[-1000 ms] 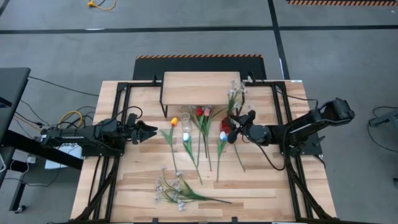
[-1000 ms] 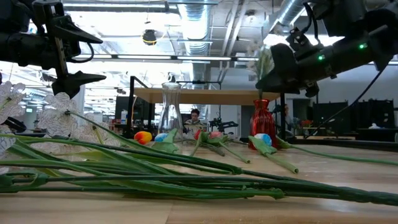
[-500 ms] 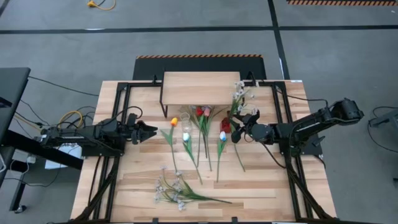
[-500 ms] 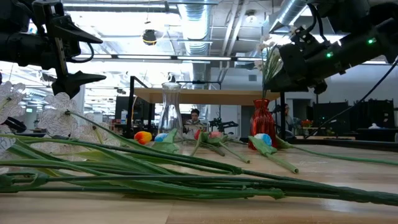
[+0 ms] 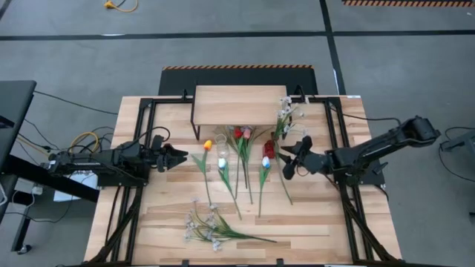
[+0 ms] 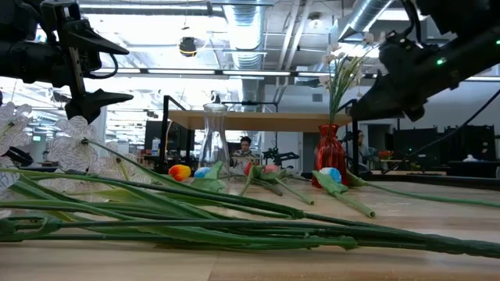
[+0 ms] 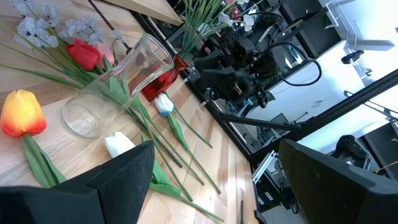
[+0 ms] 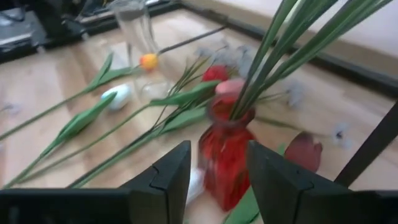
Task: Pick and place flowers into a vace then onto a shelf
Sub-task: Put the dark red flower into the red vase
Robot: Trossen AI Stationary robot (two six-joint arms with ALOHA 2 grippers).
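One spray is standing in the red vase (image 5: 269, 149); the right end effector (image 5: 291, 157), spread, is hovering beside it; tulips (image 5: 223, 165) are lying on the worktop (image 5: 312, 215); the shelf (image 5: 236, 104) is bare.

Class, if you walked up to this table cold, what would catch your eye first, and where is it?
The red vase with a white spray standing in it, in front of the shelf, right of centre. Then the tulips lying loose mid-table beside a clear vase. The right pincer hangs open just off the red vase.

Grey floor (image 5: 237, 52) with black lines; ceiling ducts (image 6: 250, 31) overhead.
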